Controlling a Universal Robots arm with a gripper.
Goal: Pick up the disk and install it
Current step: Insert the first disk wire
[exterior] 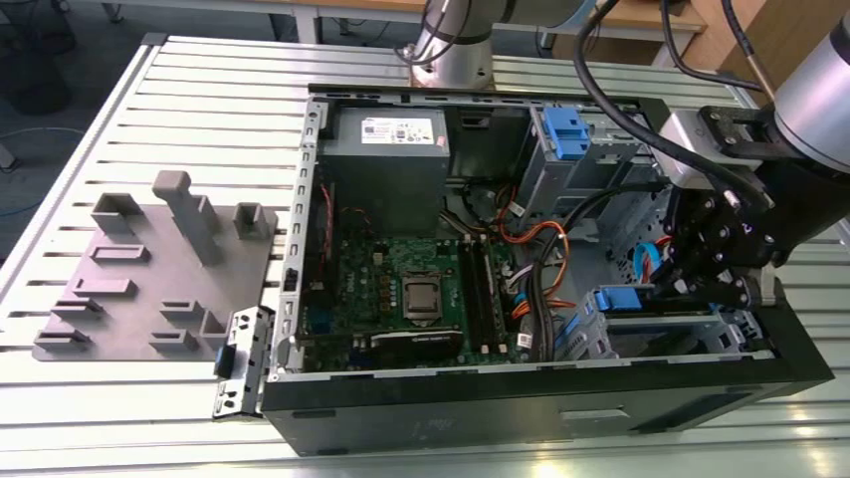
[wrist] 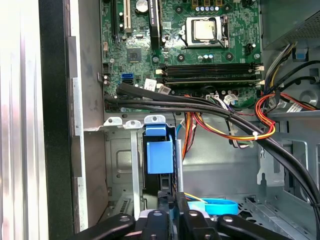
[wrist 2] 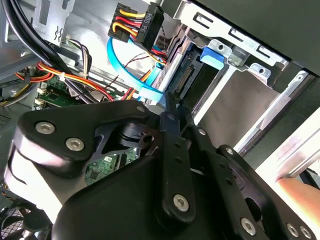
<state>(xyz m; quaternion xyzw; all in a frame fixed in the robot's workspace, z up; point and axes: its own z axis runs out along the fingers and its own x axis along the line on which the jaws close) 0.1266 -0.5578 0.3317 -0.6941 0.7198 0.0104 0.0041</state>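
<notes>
Fingers (wrist 2: 172, 130) drawn together, nothing visibly clamped between them, tips just beside the blue end of the disk (wrist 2: 196, 75) in the second wrist view; whether they actually touch it can't be told. Gripper (exterior: 691, 284) is down inside the open computer case (exterior: 531, 403), at the drive cage (exterior: 691, 327) on the exterior view's right. Disk sits edge-on in the cage slot between the metal rails, its blue tab (wrist: 160, 156) facing the camera in the first wrist view and its connector edge pointing toward the loose cabling. Judgement: pick-up is done and the step in hand is the install, at the seating stage, with the disk already in the bay and not carried. It looks most of the way in, but full seating can't be confirmed. Next move calls for a straight push along the slot, kept clear of the blue data cable (wrist 2: 120, 62) and the black power plug (wrist 2: 142, 25) hanging just beside the disk's connector. Thick black cable bundle (wrist: 200, 107) crosses between the cage and the motherboard (wrist: 190, 45). A separate blue bracket (exterior: 564, 129) sits in the upper bay, well apart. Outside the case, a grey fixture plate (exterior: 133, 289) lies on the slatted surface (exterior: 133, 423).
</notes>
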